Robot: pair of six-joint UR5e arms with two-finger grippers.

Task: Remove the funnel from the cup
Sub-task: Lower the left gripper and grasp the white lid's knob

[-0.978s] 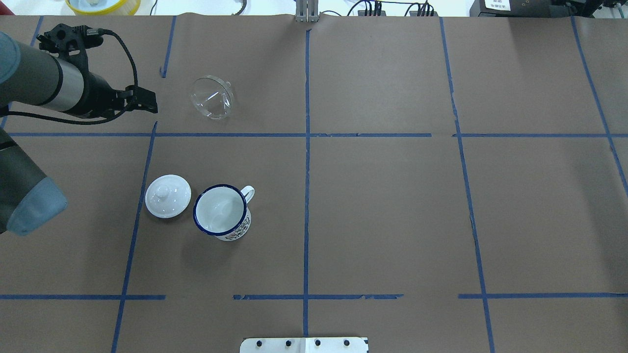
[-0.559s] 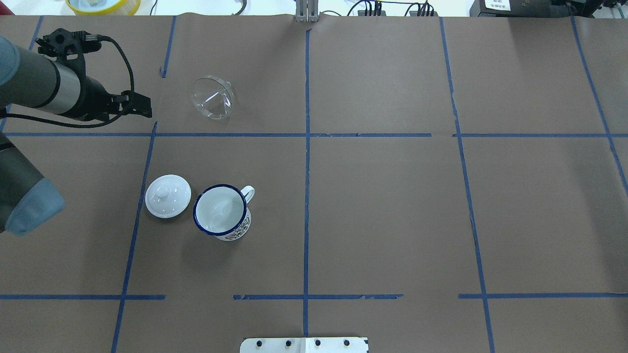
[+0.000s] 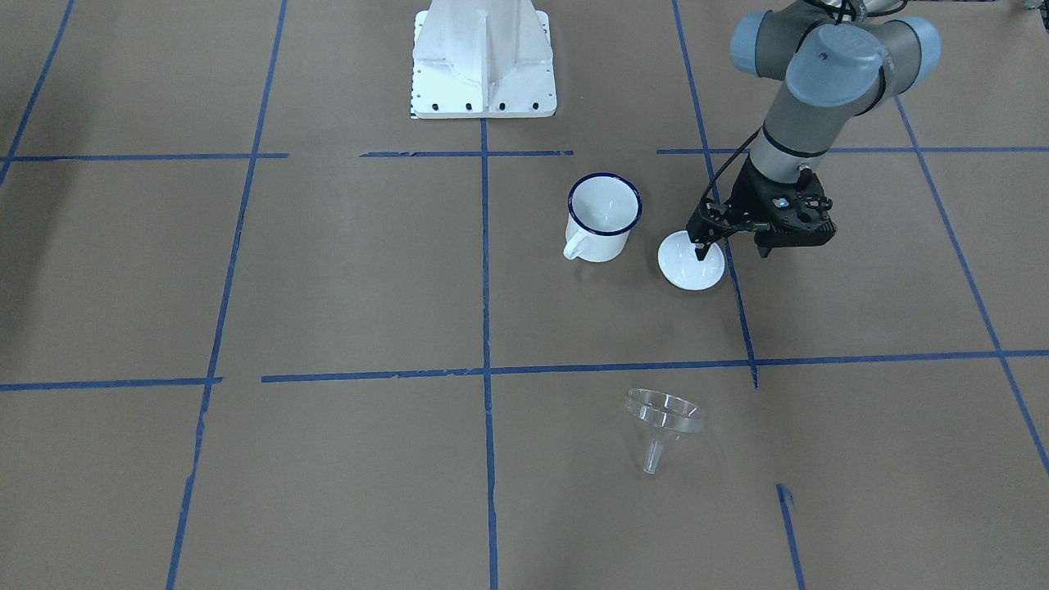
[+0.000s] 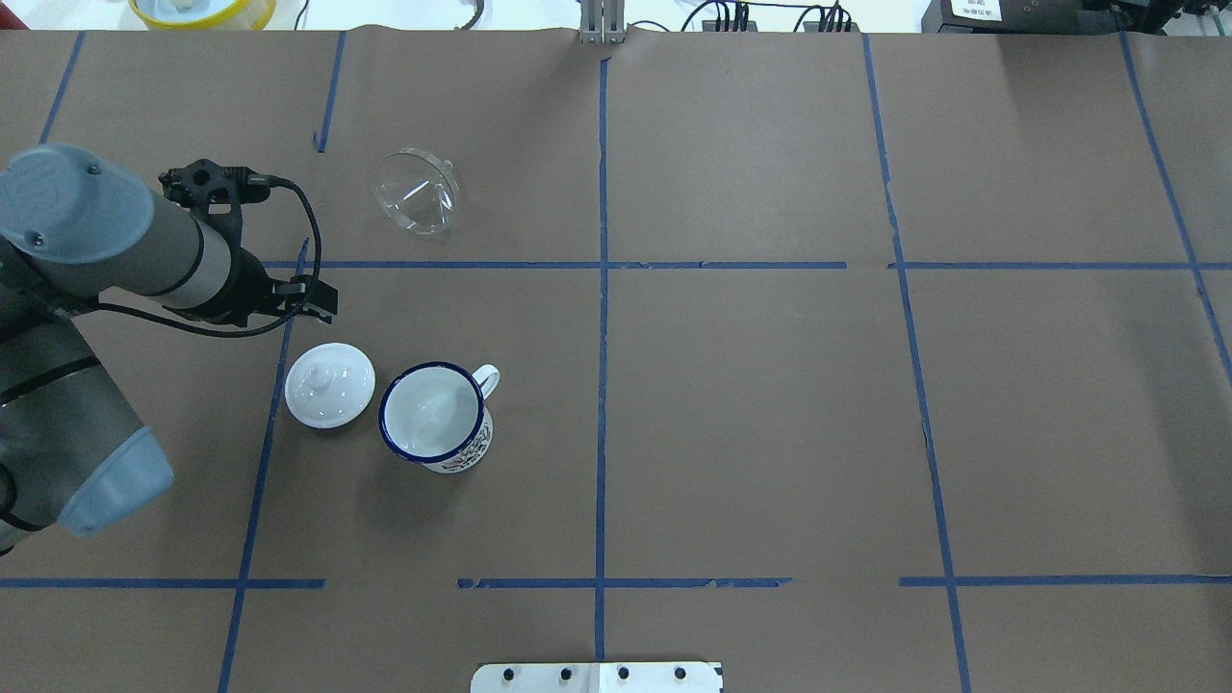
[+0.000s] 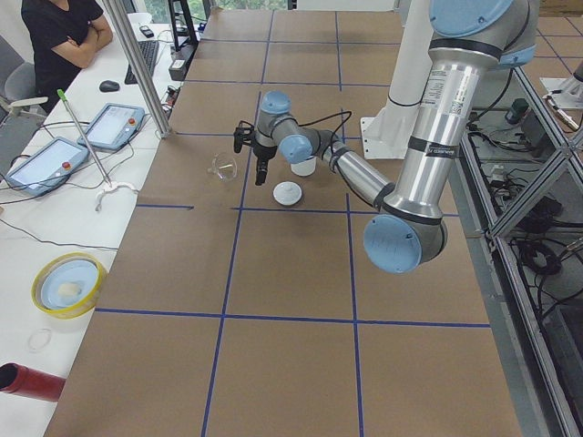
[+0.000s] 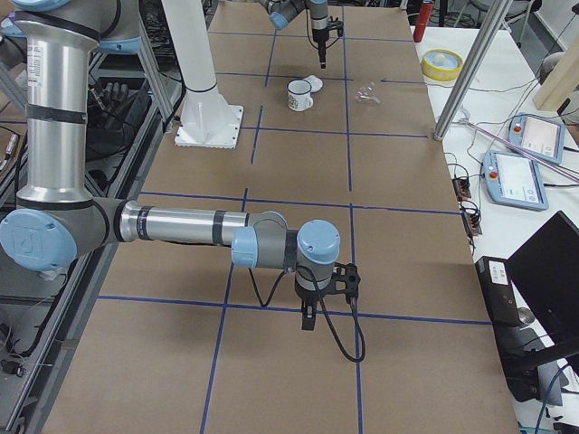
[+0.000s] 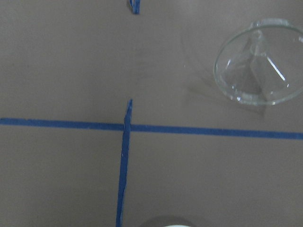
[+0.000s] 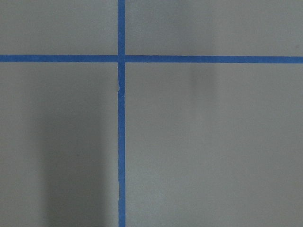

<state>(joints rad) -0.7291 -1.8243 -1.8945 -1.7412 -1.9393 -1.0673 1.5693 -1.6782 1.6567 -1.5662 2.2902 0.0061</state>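
The clear funnel (image 4: 416, 192) lies tipped on its side on the brown table, apart from the cup; it also shows in the front view (image 3: 660, 422) and in the left wrist view (image 7: 258, 61). The white cup (image 4: 433, 414) with a dark blue rim stands upright and empty, also in the front view (image 3: 602, 215). My left gripper (image 4: 322, 300) is open and empty, hovering just beyond the white lid, its fingers spread in the front view (image 3: 729, 248). My right gripper (image 6: 308, 321) shows only in the right side view, far from the objects; I cannot tell if it is open or shut.
A round white lid (image 4: 329, 385) with a knob lies touching-close to the cup's left side. Blue tape lines cross the table. The robot's white base (image 3: 483, 57) stands at the near edge. A yellow-rimmed bowl (image 4: 202, 10) sits past the far edge.
My left arm swung back from the far left toward the lid; its gripper now hovers just beyond the lid. Funnel, cup and lid have not moved.
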